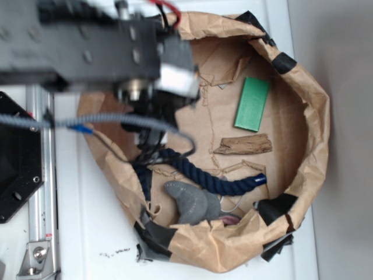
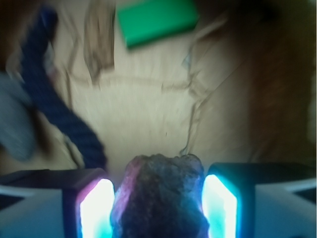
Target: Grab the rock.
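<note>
Both fingers (image 2: 94, 208) of the gripper (image 2: 158, 208) are clamped on the rock (image 2: 161, 198), above the paper-lined basket (image 1: 309, 116)

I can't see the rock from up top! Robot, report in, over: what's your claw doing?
Gripper around rock, fingers flanking both sides; contact unclear. Navy rope just left, not blocking. Green block far ahead.

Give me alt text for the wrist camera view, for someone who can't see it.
A dark rough rock sits between the two glowing fingers of the robot's hand, filling the gap between them. Beyond it, on crumpled brown paper, lie a navy rope at left, a grey soft object at the left edge, and a green block at top.
</note>
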`<state>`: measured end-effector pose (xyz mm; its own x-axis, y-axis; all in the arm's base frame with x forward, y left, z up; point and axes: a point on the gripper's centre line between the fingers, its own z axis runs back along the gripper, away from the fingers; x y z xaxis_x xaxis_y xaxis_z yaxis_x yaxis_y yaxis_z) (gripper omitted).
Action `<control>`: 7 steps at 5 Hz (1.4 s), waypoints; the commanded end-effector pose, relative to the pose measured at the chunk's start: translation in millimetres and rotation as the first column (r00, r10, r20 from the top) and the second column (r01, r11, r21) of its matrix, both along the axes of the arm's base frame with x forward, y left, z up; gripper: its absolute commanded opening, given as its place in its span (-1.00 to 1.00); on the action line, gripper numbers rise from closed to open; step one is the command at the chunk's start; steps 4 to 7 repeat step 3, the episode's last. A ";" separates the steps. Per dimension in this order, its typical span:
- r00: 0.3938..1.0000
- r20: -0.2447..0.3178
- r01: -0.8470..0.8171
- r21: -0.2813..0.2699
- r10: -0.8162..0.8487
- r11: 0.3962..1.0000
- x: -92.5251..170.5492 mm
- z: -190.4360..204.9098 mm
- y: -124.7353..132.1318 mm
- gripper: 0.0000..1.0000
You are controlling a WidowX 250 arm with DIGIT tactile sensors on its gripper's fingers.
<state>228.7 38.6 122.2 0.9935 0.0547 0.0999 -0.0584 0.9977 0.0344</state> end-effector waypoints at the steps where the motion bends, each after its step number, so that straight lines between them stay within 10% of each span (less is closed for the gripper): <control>1: 0.993 0.109 -0.052 -0.014 0.053 0.999 6.0 94.1 5.3 -1.00; 7: 0.993 0.103 -0.054 -0.009 0.055 0.998 10.4 85.8 3.7 -1.00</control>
